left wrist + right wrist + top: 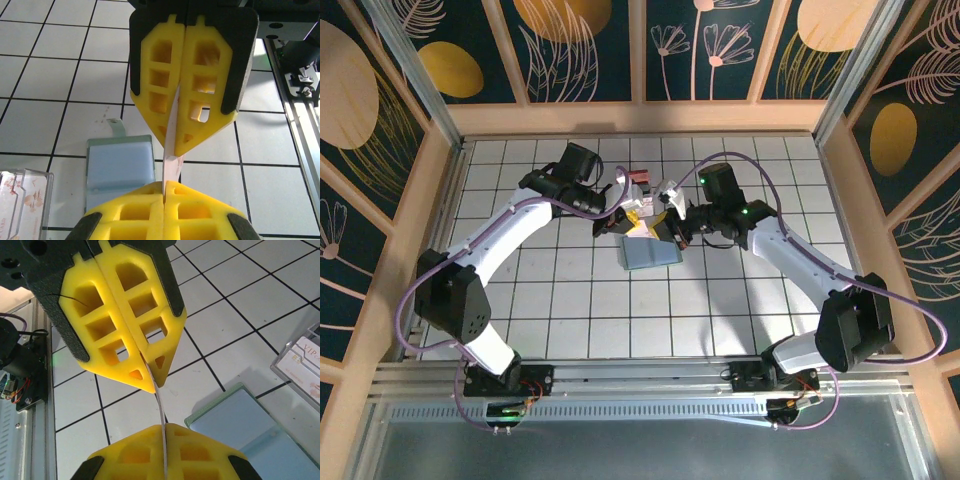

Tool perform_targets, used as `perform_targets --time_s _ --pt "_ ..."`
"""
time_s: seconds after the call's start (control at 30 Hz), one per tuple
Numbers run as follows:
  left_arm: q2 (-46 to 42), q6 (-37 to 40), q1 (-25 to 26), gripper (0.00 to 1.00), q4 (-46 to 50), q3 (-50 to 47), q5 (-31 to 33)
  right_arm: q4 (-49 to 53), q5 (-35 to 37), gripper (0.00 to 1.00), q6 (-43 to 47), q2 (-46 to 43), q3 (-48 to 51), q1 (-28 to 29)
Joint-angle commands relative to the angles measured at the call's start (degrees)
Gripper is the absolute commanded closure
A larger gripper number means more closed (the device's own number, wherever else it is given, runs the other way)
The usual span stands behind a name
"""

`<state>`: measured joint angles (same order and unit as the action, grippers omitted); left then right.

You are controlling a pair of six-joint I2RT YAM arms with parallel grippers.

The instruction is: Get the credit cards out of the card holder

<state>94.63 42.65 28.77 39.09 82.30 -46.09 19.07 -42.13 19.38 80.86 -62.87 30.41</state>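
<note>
Left gripper [164, 185], at the bottom centre of the left wrist view: its yellow fingers are pressed together on the lower end of a white-pinkish card [171, 162], which is seen edge-on and stands nearly upright. Right gripper [176, 149], entering from the top of the same view: its jaws are likewise closed on the upper part of this card, so both claws pinch one card between them and their tips nearly meet. In the right wrist view the card appears as a thin, slightly bowed line running from the upper claw down into the lower one. Card holder [120, 167], pale blue-grey: it lies flat on the white tiled table [40, 80], left of centre in the left wrist view and just beside the pinched card, with a small tab projecting from its upper edge. In the overhead view it sits near the frame centre, just below the meeting claws. Clear plastic case [25, 200], lower left corner of the left wrist view: it stands near the holder's left edge and contains printed cards.
</note>
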Motion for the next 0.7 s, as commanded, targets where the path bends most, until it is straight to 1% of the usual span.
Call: perform_targets --time_s 0.0,0.07,0.1,0.13,0.27,0.4,0.47,0.57,0.67 --pt "1.7 1.7 0.2 1.00 -1.9 -0.2 0.7 -4.6 0.4 0.87 -1.9 -0.5 0.9 -0.3" --pt "1.4 1.9 0.1 1.00 -3.4 -1.2 1.7 -6.3 1.1 0.67 -3.5 -1.4 2.1 -1.1" --pt "1.3 2.3 0.1 1.00 -4.1 -1.8 2.3 -7.2 1.3 0.61 -4.4 -1.8 2.8 -1.6" --pt "1.2 2.9 0.1 1.00 -4.9 -2.5 3.3 -8.5 1.8 0.55 -5.3 -2.5 3.7 -2.1" --pt "2.1 5.8 -0.4 1.00 -6.9 -4.0 6.7 -13.4 5.2 0.41 -9.2 -5.8 7.5 -3.7" --pt "4.5 9.3 -1.4 1.00 -8.4 -3.9 8.6 -17.6 12.0 0.35 -13.6 -8.7 10.2 -4.8" --pt "6.0 10.2 -1.7 1.00 -10.9 -4.3 10.6 -19.2 16.3 0.33 -16.3 -9.8 11.1 -5.2" --pt "8.4 11.7 -2.4 1.00 -12.9 -3.3 11.4 -21.0 22.6 0.32 -20.1 -10.6 12.2 -5.4" --pt "10.9 10.8 -3.0 1.00 -17.0 -2.4 12.9 -21.8 27.3 0.29 -23.8 -11.1 12.6 -5.4"
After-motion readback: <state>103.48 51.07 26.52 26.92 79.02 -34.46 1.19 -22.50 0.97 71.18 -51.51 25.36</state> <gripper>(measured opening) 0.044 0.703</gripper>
